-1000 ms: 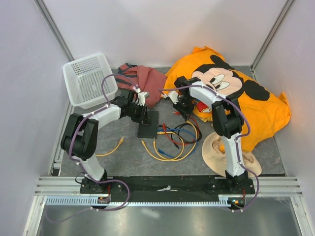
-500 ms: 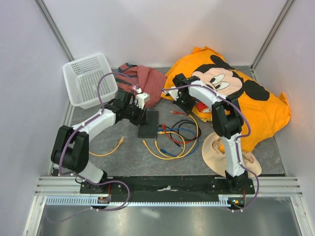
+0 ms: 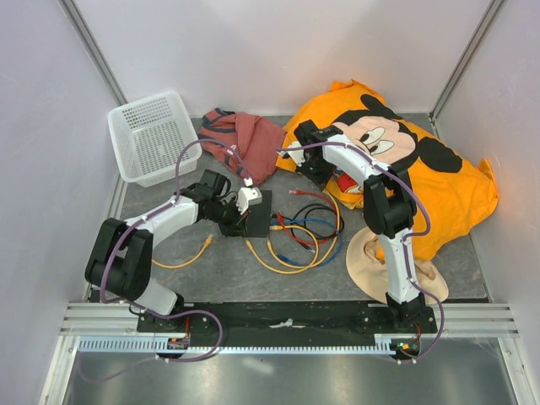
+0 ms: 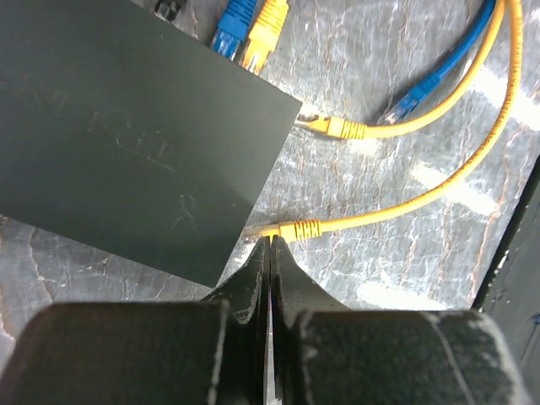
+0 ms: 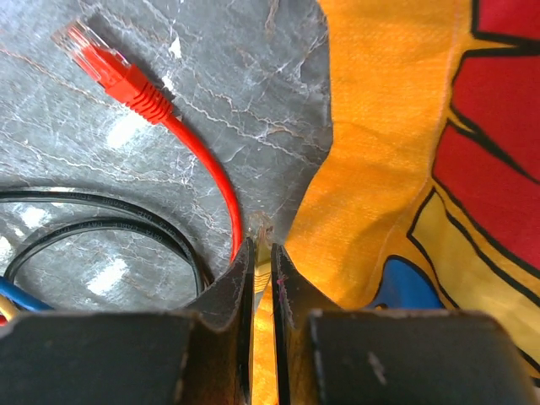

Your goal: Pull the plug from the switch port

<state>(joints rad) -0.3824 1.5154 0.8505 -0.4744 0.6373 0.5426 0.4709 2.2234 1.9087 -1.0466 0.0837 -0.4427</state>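
Observation:
The switch [image 3: 260, 213] is a flat matte-black box on the grey mat; it fills the upper left of the left wrist view [image 4: 126, 126]. A blue plug [image 4: 232, 25] and a yellow plug [image 4: 266, 24] sit at its far edge. My left gripper [image 4: 270, 242] is shut and empty, its tips beside the switch's near corner, next to a loose yellow plug [image 4: 291, 229]. It also shows in the top view [image 3: 245, 221]. My right gripper [image 5: 262, 246] is shut on a yellow plug [image 5: 267, 228] with a clear tip, at the edge of the orange cloth [image 5: 396, 143], apart from the switch.
A loose red plug [image 5: 110, 72] and a black cable [image 5: 101, 228] lie by my right gripper [image 3: 319, 173]. Coiled cables [image 3: 304, 236] lie right of the switch. A white basket [image 3: 153, 135], a red-brown cloth [image 3: 253, 135] and a beige hat [image 3: 380, 257] sit around.
My left gripper moved level and turned to the switch's near-left side. My right gripper drew back toward the orange cloth, away from the switch. A red plug now lies free.

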